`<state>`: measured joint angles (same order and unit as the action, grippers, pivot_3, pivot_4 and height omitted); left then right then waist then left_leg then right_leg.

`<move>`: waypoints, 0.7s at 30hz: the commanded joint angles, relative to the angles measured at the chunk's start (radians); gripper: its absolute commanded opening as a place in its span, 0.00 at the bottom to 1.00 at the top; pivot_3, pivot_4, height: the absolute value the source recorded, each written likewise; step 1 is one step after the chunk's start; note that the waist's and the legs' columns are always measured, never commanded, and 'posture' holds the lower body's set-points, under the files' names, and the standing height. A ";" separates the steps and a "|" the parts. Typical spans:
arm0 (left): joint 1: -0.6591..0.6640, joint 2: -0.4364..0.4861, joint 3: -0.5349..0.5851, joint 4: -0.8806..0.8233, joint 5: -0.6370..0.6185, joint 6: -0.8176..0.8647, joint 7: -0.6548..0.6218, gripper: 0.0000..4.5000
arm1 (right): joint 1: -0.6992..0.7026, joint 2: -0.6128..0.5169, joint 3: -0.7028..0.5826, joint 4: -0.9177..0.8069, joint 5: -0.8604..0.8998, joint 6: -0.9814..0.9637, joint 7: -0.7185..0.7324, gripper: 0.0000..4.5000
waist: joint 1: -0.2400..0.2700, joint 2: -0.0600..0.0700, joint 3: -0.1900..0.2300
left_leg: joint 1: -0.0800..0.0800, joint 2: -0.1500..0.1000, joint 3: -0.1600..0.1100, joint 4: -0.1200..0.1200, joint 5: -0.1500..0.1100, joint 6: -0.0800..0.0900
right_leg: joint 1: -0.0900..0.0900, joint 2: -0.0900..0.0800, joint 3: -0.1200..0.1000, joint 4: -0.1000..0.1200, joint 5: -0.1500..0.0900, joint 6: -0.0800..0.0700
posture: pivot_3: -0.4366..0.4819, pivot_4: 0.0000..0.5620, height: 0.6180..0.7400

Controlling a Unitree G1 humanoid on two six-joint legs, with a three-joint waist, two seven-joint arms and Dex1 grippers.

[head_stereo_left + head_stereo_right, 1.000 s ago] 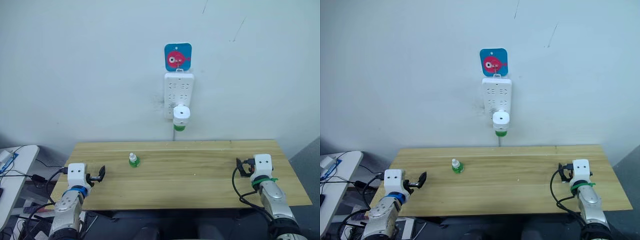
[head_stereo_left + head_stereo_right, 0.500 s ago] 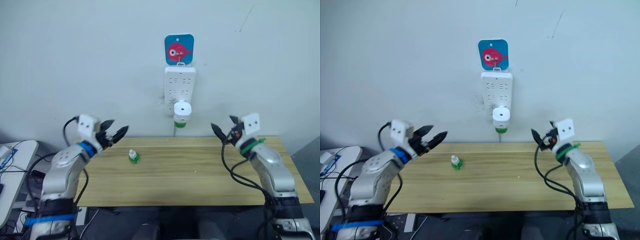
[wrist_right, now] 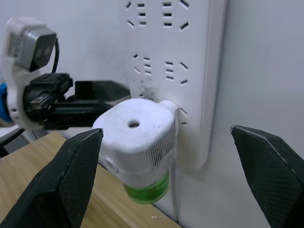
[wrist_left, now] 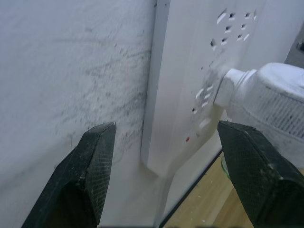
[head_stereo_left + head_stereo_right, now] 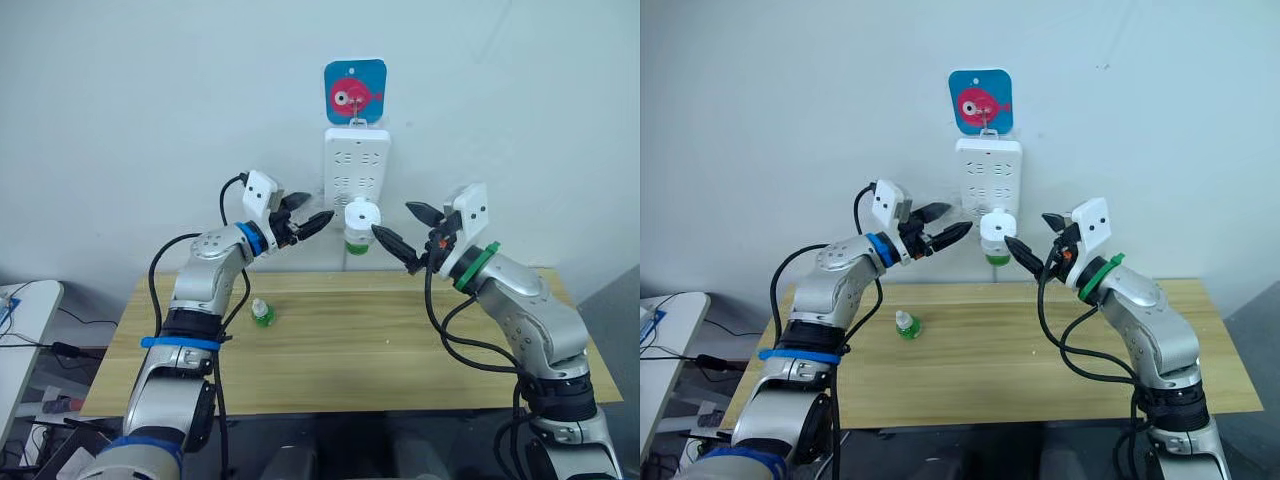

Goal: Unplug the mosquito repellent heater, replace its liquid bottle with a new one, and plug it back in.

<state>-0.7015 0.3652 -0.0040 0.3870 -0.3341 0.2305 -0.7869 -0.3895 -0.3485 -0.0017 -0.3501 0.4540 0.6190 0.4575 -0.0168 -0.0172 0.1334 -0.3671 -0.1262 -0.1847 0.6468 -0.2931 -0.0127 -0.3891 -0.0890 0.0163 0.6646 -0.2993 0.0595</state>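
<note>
The mosquito repellent heater (image 5: pixel 360 217), white and round with a centre hole, is plugged into the lower part of the white power strip (image 5: pixel 355 167) on the wall. A green liquid bottle (image 3: pixel 149 190) hangs under it. A second small green bottle (image 5: pixel 262 314) with a white cap stands on the wooden table (image 5: pixel 400 340). My left gripper (image 5: pixel 318 207) is open, raised just left of the heater and pointing at the strip's lower edge (image 4: pixel 190 71). To the heater's right my right gripper (image 5: pixel 392 219) is open, its fingers close to the heater (image 3: pixel 137 133) without touching it.
A blue card with a pink fish (image 5: pixel 355 93) hangs above the strip. A cord runs down the wall from the strip to behind the table. A white side table (image 5: pixel 20 320) with cables stands at the far left.
Both arms rose from the table's front corners to the wall. The grippers now sit on either side of the heater. The bottle on the table has stayed put.
</note>
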 commanded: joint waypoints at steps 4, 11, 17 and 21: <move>-0.184 -0.071 -0.039 0.257 0.097 -0.171 -0.049 0.80 | 0.111 -0.001 -0.008 -0.080 -0.020 -0.035 -0.022 1.00 | 0.016 -0.001 0.002 | 0.000 -0.001 -0.002 0.003 0.000 0.000 | 0.001 0.000 -0.002 0.001 0.000 0.000 | 0.41 0.27 1.00; -0.290 -0.108 -0.028 0.420 0.124 -0.278 -0.113 0.80 | 0.141 0.010 -0.010 -0.090 -0.043 -0.050 -0.052 1.00 | 0.021 -0.001 0.007 | -0.003 -0.004 -0.003 0.010 0.008 0.003 | 0.001 0.000 -0.002 -0.001 0.012 0.006 | 0.38 0.26 1.00; -0.351 -0.134 -0.018 0.490 0.128 -0.321 -0.167 0.80 | 0.150 0.012 -0.009 -0.092 -0.064 -0.062 -0.077 1.00 | 0.020 -0.001 0.007 | -0.015 -0.004 -0.006 0.018 0.008 0.003 | -0.004 0.000 -0.005 0.000 0.013 0.005 | 0.37 0.26 1.00; -0.362 -0.144 -0.013 0.507 0.121 -0.330 -0.212 0.80 | 0.152 0.013 0.000 -0.093 -0.078 -0.068 -0.083 1.00 | 0.015 -0.001 0.007 | -0.016 -0.005 -0.005 0.018 0.009 0.003 | -0.004 -0.001 -0.004 0.000 0.014 0.006 | 0.34 0.24 1.00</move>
<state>-1.0146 0.2387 -0.0295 0.9169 -0.2002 -0.0730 -0.9766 -0.2368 -0.3375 0.0015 -0.3910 0.3771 0.5742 0.3804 -0.0019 -0.0182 0.1409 -0.3834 -0.1308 -0.1898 0.6646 -0.2844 -0.0094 -0.3938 -0.0898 0.0125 0.6647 -0.2854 0.0652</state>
